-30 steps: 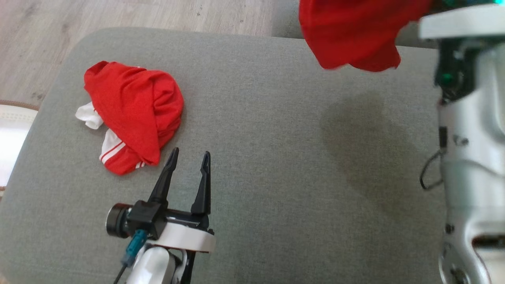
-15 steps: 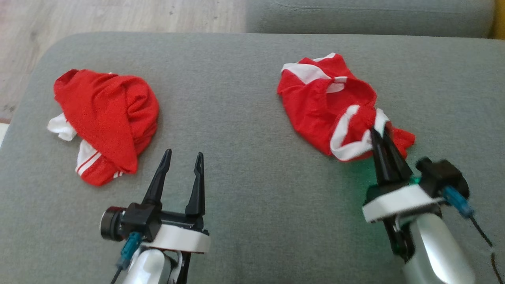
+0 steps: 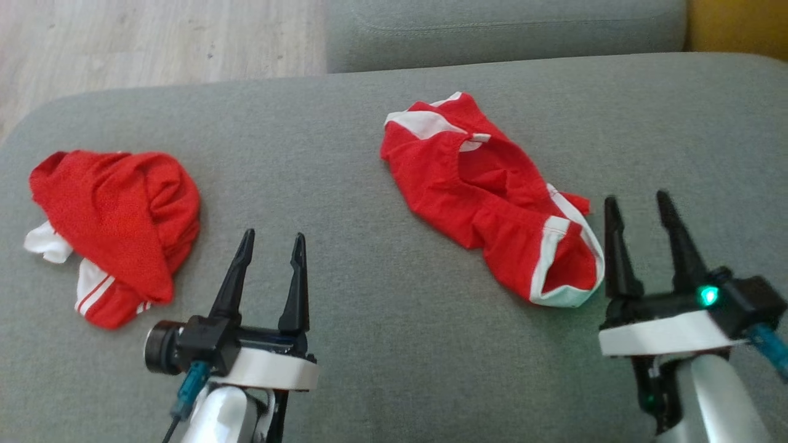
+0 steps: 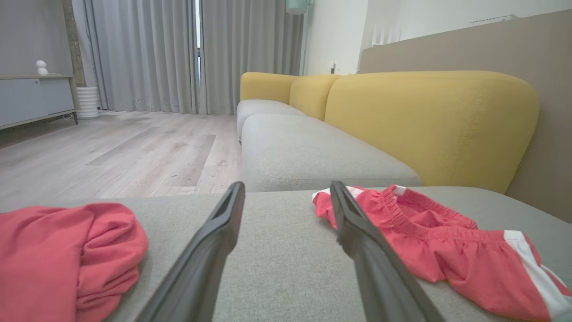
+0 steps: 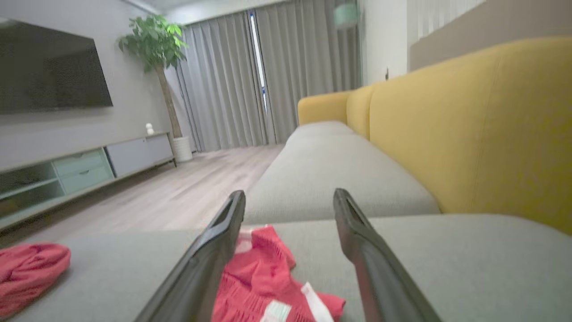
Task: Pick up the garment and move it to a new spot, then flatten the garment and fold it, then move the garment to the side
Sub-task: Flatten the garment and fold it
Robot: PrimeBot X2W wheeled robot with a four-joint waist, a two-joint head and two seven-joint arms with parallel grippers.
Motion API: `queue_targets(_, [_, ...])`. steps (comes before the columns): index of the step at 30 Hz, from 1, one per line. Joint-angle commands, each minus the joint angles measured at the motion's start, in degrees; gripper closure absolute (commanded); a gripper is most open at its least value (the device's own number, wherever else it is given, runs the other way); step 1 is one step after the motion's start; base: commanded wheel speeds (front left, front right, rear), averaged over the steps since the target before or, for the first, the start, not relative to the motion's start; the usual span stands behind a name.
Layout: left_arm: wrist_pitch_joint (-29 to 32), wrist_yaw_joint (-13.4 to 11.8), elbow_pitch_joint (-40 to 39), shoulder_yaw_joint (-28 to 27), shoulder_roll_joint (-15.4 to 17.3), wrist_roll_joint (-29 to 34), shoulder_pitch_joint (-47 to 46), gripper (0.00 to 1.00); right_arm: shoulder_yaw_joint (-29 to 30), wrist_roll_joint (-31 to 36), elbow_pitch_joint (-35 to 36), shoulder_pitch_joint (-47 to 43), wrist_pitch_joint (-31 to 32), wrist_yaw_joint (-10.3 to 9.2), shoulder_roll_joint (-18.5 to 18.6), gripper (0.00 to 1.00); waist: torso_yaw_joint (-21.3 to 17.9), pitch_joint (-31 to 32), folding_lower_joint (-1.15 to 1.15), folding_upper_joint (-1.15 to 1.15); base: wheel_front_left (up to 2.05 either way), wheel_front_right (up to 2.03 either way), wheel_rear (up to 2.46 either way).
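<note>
Right claw (image 3: 636, 198) gapes empty just beside the shorts (image 3: 486, 203), which lie crumpled on the sofa (image 3: 381, 332). Left claw (image 3: 274, 234) is spread too, near a red bundle (image 3: 117, 215).

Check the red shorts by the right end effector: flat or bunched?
Bunched: the red shorts lie twisted and wrinkled, one leg hem gaping.

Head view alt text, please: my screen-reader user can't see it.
Red shorts with white trim lie crumpled on a grey sofa seat, just left of the robot's open right hand. A second red garment lies bunched at far left, left of the open left hand.
</note>
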State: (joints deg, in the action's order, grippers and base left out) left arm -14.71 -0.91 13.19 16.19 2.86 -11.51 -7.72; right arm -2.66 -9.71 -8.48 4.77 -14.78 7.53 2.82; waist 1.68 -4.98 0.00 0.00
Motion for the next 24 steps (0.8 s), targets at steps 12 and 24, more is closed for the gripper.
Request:
queue_targets(12, [-0.3, 0.3, -3.2, -0.6, 0.0, -0.3, -0.5, 0.00, 1.1, -2.0, 4.0, -2.5, -0.2, -0.04, 0.1, 0.00, -0.4, 0.2, 0.00, 0.00, 0.00, 0.00, 0.00])
queue_targets(24, [-0.3, 0.3, -2.4, 1.0, 0.0, -1.0, -0.9, 0.00, -0.9, -5.4, -14.7, 5.7, 1.7, -0.04, 0.1, 0.00, 3.5, -1.4, 0.00, 0.00, 0.00, 0.00, 0.00])
